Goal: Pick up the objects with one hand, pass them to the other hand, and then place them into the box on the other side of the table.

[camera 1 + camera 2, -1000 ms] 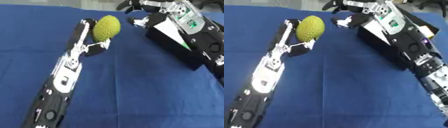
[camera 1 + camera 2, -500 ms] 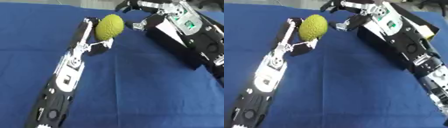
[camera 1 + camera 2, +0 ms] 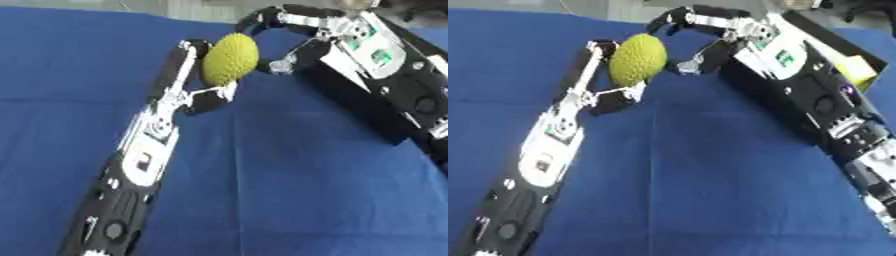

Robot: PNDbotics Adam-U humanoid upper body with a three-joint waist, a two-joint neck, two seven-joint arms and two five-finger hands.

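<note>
Holding the one yellow-green ball (image 3: 230, 58) down at the blue counter (image 3: 262, 190) in my left hand (image 3: 203, 95), fingers and thumb curled round it, so the other side can take it. My right hand (image 3: 710, 37) arches just beside it — fingers spread, gripping nothing. One box edge (image 3: 859, 70) shows far right.

No words, numbers or brand marks are showing clearly enough to read anywhere. Small green patches are showing on the right arm (image 3: 372, 52) in the upper right of the frame, but nothing on them is coming through as writing.
</note>
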